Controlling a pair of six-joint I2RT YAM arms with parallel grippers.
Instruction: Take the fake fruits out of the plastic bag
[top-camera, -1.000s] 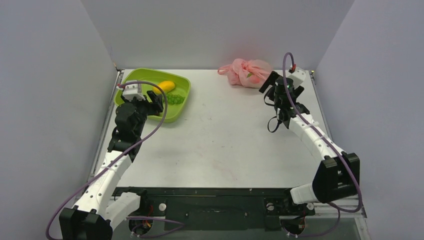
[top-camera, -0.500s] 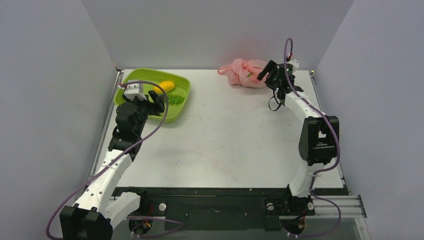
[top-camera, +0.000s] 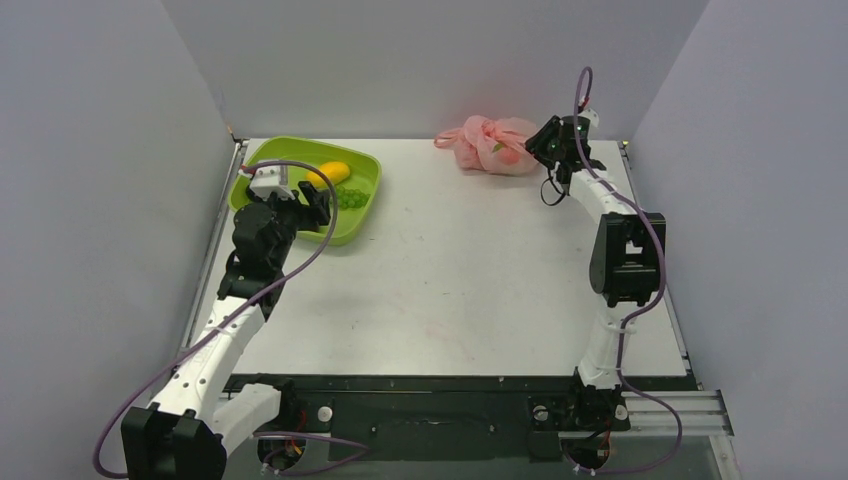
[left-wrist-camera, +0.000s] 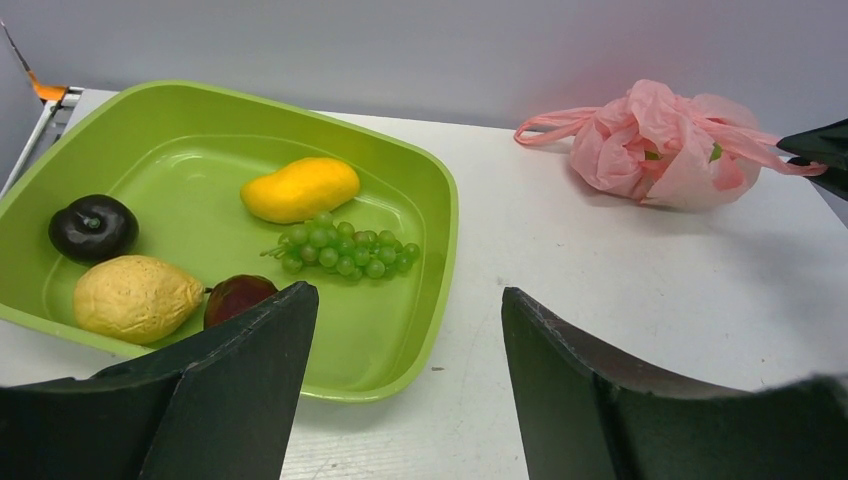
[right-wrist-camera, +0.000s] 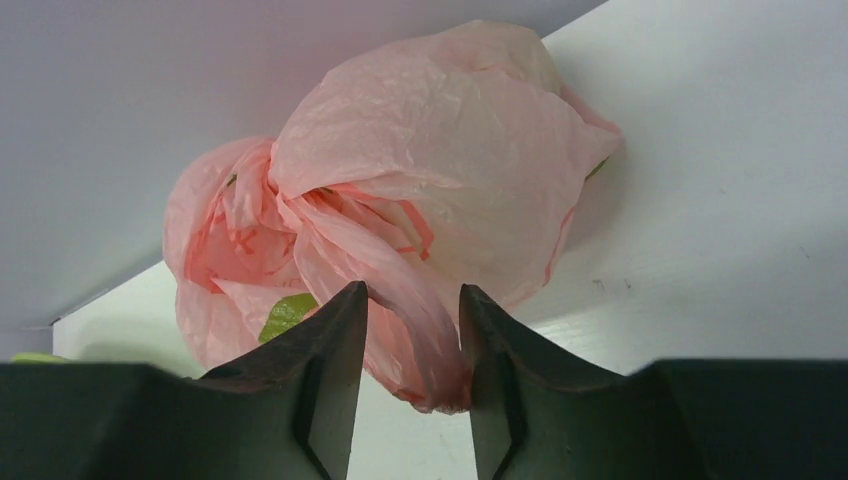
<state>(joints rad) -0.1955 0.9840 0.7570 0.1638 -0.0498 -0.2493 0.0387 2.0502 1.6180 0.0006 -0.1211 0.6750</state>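
On the top camera, the plastic bag (top-camera: 490, 145) sits bunched at the far edge of the table (top-camera: 450, 270). The right gripper (top-camera: 545, 143) is against its right side. The left gripper (top-camera: 318, 205) hovers at the near rim of the green tray (top-camera: 262, 155).

On the left wrist, its jaws stand wide and empty. In the tray a glossy dark plum (left-wrist-camera: 93, 227), a dimpled lemon (left-wrist-camera: 137, 298) and a dark red apple (left-wrist-camera: 238, 298) lie beside the mango (left-wrist-camera: 300, 189) and grapes (left-wrist-camera: 345, 250).

On the right wrist, the fingers (right-wrist-camera: 330, 340) flank a twisted fold of thin, crinkly, translucent pink film. They are half closed, and I cannot tell whether they pinch it. A green patch (right-wrist-camera: 285, 315) shows through the film, so I judge fruit is inside. My worry is that the slippery film slides free, or that a pull drags the whole light bag instead of opening it.
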